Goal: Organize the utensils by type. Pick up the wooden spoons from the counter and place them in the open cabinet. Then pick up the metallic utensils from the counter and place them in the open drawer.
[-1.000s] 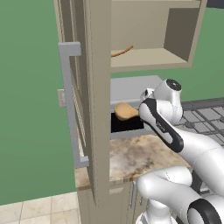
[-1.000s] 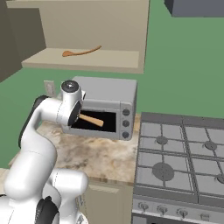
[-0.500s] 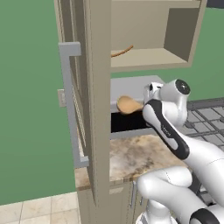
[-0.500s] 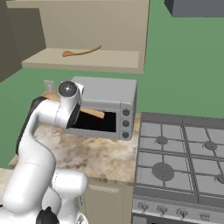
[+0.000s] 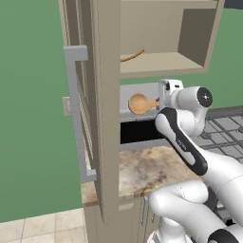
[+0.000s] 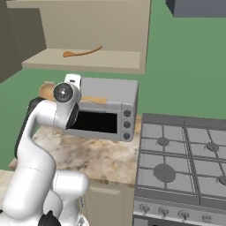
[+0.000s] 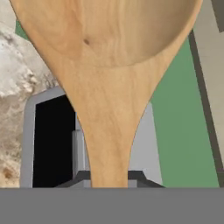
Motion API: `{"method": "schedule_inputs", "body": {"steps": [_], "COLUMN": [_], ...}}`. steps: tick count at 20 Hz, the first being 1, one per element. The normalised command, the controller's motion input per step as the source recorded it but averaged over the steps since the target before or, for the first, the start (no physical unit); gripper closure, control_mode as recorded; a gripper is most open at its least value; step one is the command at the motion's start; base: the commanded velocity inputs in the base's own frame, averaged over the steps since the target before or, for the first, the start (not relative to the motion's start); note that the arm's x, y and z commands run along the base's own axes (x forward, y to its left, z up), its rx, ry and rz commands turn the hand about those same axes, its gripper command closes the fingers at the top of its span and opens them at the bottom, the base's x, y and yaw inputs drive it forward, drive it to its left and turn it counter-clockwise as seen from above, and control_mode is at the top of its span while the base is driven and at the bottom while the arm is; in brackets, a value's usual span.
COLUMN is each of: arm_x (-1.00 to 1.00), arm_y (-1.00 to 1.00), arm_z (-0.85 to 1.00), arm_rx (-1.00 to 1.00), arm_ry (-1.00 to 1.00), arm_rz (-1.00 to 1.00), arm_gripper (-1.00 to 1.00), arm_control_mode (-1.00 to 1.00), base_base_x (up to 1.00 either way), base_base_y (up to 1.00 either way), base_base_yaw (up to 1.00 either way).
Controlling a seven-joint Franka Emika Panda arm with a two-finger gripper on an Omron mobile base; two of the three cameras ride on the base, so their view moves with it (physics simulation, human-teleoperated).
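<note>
In the left base view the cabinet (image 5: 161,61) stands open at about 12 o'clock from the pincer (image 5: 163,100), its shelf directly above. The larger wooden spoon (image 5: 140,103) is clenched in the pincer by its handle, long axis roughly level, bowl pointing to 9 o'clock toward the open door, in front of the microwave (image 5: 142,118) and clear of the counter (image 5: 147,168). The darker wooden spoon (image 5: 132,56) already lies on the shelf. From the right base view, the carried spoon's bowl (image 6: 46,89) pokes out at 9 o'clock behind the wrist, below the shelf edge. The hand view has the bowl at 12 o'clock, handle running down between the fingers. The coming move, I judge, is a lift to 12 o'clock, then in over the shelf lip.
</note>
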Motion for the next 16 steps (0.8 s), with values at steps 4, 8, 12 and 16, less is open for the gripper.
{"method": "schedule_inputs", "body": {"steps": [4, 8, 12, 16], "arm_x": [0.3, 0.38, 0.48, 0.54], "arm_y": [-0.21, -0.13, -0.06, -0.03], "arm_z": [0.58, 0.6, 0.61, 0.58], "arm_rx": [-0.06, -0.07, -0.12, -0.11], "arm_ry": [-0.25, -0.19, -0.13, 0.0], "arm_rz": [0.01, 0.0, 0.0, 0.0], "arm_gripper": [1.0, 1.0, 1.0, 1.0], "arm_control_mode": [-1.0, -1.0, -1.0, -1.0], "base_base_x": [0.0, 0.0, 0.0, 0.0], "base_base_y": [0.0, 0.0, 0.0, 0.0], "base_base_yaw": [0.0, 0.0, 0.0, 0.0]}}
